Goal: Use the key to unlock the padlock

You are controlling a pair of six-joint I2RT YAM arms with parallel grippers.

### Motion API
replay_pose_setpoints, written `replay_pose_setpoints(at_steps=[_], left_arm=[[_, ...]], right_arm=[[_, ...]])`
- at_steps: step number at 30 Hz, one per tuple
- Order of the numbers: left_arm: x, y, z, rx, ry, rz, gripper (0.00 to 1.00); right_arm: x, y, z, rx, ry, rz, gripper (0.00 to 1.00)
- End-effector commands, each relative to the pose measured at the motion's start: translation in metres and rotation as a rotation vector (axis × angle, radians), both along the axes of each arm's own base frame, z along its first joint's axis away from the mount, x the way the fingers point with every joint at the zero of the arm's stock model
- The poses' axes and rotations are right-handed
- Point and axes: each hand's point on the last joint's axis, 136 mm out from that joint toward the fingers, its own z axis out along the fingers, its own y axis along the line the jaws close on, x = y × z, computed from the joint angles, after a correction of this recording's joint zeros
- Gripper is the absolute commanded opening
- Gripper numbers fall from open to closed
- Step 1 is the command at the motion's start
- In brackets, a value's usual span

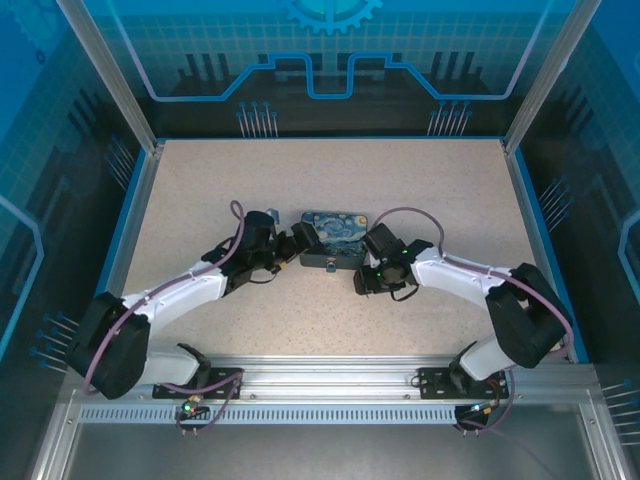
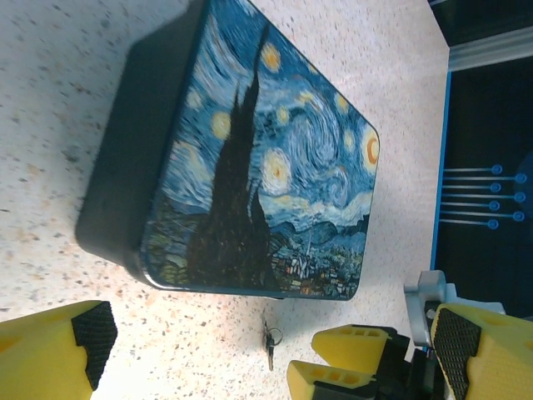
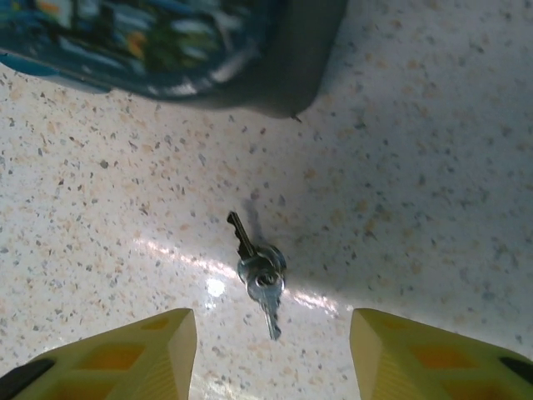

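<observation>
I judge nothing done: key (image 3: 260, 275) lies loose by padlock (image 1: 335, 238), left gripper (image 1: 303, 241) and right gripper (image 3: 271, 346) released, grasp and unlocking remain.

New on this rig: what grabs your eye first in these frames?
The box, with its swirling blue night-sky print, lies flat in the middle of the speckled table. The left gripper and right gripper close in on it from either side. On the table near the box's edge lies the tiny key, framed by the right gripper's open yellow fingers.
</observation>
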Motion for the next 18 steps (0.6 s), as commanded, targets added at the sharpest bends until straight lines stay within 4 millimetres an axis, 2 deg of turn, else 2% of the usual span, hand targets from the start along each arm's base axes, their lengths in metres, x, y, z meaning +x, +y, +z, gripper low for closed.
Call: replay_pose_setpoints(at_steps=[1, 5, 14, 18], left_arm=[[-0.005, 0.014, -0.001, 0.014, 0.006, 0.034, 0.99], [-0.006, 0.022, -0.001, 0.011, 0.008, 0.052, 0.99], [-0.008, 0.028, -0.001, 0.007, 0.009, 0.065, 0.99], [-0.006, 0.028, 0.000, 0.003, 0.005, 0.068, 0.99]], right_arm=[[0.004, 0.009, -0.001, -0.059, -0.008, 0.068, 0.51], [0.003, 0.014, -0.012, -0.118, 0.006, 0.099, 0.46], [-0.004, 0.006, -0.032, -0.230, 0.021, 0.107, 0.43], [-0.006, 0.003, -0.037, -0.256, 0.025, 0.107, 0.36]])
